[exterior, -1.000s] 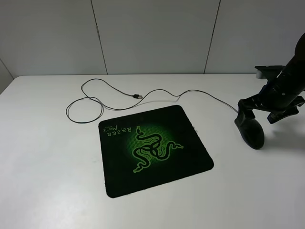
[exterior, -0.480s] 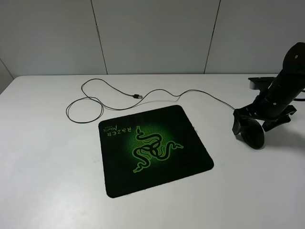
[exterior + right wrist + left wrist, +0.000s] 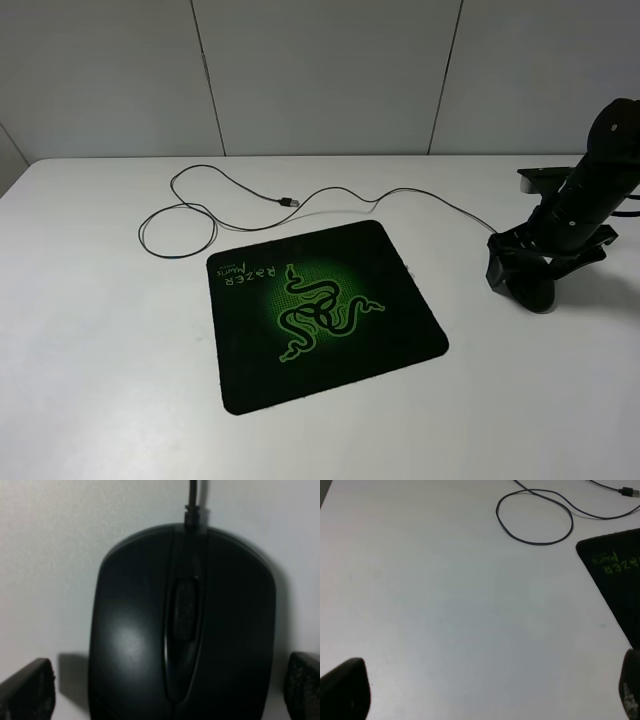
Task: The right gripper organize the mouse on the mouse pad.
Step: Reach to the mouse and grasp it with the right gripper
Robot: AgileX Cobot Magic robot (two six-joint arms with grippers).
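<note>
The black mouse [image 3: 535, 293] lies on the white table at the right, well off the mouse pad [image 3: 325, 315], a black mat with a green snake logo at the centre. My right gripper [image 3: 542, 270] is down over the mouse and open. In the right wrist view the mouse [image 3: 182, 625] fills the frame, with one fingertip [image 3: 27, 687] on each side and a gap to the mouse. Its cable [image 3: 420, 195] runs left to a USB plug [image 3: 288, 202]. My left gripper [image 3: 487, 690] is open and empty above bare table.
The cable forms a loose loop [image 3: 178, 230] behind the pad's left corner, which also shows in the left wrist view [image 3: 535, 515]. That view shows the pad corner [image 3: 615, 575] too. A grey panelled wall [image 3: 320, 70] stands behind the table.
My right gripper has moved down until its fingers stand on either side of the mouse. The mouse, the pad and the cable have not moved.
</note>
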